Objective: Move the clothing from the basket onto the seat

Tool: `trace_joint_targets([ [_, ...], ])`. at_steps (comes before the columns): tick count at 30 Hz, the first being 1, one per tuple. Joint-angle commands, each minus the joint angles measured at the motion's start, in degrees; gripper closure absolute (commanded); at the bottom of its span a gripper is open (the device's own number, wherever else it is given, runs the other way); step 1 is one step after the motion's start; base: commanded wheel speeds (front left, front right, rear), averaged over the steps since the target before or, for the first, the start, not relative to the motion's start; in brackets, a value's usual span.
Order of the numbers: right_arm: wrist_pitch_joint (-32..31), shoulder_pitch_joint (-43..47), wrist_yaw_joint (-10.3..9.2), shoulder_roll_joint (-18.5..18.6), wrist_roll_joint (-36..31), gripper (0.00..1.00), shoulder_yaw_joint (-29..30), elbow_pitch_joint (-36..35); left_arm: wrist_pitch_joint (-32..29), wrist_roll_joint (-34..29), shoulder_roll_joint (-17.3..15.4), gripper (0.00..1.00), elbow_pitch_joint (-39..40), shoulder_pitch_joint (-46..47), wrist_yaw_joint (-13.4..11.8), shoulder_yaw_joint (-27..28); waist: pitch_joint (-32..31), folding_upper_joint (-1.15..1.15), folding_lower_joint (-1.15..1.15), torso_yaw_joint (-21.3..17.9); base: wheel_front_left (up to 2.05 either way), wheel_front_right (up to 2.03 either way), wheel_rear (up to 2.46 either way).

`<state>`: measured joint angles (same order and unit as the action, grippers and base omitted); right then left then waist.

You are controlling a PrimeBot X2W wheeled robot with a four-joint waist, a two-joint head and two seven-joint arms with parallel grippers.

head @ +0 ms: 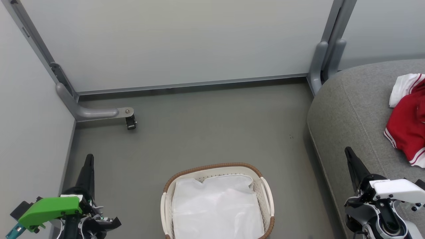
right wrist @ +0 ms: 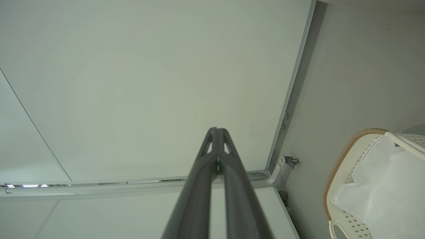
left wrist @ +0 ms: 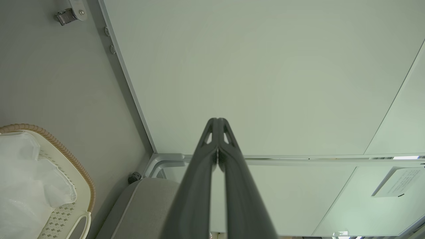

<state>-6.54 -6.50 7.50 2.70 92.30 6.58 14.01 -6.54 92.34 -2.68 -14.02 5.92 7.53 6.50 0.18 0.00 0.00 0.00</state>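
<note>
Head view: clothing point(head: 406, 131) lies on the seat point(head: 348, 109) beyond the right gripper point(head: 348, 151). The basket point(head: 212, 167) sits between it and the left gripper point(head: 89, 158); both are closed, empty.

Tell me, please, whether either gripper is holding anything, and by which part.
Nothing is held: the left gripper and the right gripper are both shut and empty.
</note>
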Motion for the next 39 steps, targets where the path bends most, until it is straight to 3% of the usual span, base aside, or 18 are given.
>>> trace_joint_targets([
  [1,-0.18,0.62,-0.02,0.34,0.22,1.00,0.09,-0.18,-0.20,0.15,-0.38,1.00,0.04,0.59,-0.08,0.14,0.00,0.00,0.00,0.00,0.00,0.00,0.00],
  [39,-0.17,0.62,-0.02,0.34,0.22,1.00,0.08,-0.17,-0.19,0.15,-0.38,1.00,0.04,0.59,-0.08,0.13,0.00,0.00,0.00,0.00,0.00,0.00,0.00],
])
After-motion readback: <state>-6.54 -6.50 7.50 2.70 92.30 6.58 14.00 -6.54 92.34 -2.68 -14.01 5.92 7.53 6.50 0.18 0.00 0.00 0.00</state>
